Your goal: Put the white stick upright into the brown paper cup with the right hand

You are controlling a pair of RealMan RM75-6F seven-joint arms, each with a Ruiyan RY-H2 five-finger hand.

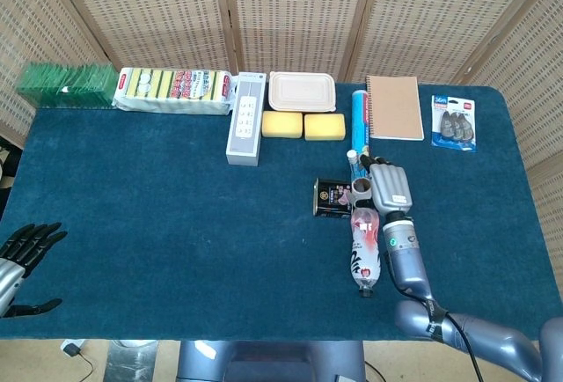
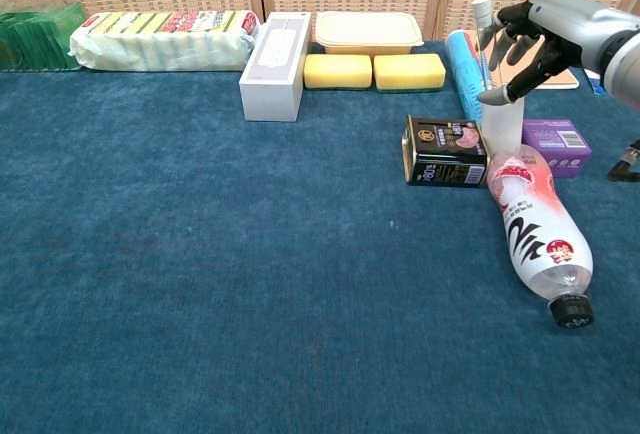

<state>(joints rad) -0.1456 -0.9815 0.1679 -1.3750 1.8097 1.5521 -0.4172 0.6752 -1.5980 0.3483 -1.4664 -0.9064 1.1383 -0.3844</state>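
The white stick (image 2: 484,42) stands upright in the paper cup (image 2: 503,126), its top well above the rim; from the head view I see the stick (image 1: 352,158) and the cup (image 1: 361,190) just right of the black tin. My right hand (image 2: 527,36) hovers at the stick's upper part with fingers spread, the fingertips (image 2: 497,31) right beside the stick and the thumb low near the cup's rim. Whether it touches the stick I cannot tell. The right hand (image 1: 390,187) holds nothing. My left hand (image 1: 26,253) lies open at the table's near left edge.
A black tin (image 2: 445,151) touches the cup's left side, a purple box (image 2: 558,145) sits to its right, and a bottle (image 2: 535,224) lies in front. Behind are a blue roll (image 2: 462,59), yellow sponges (image 2: 374,71), a white box (image 2: 274,51) and a notebook (image 1: 394,106).
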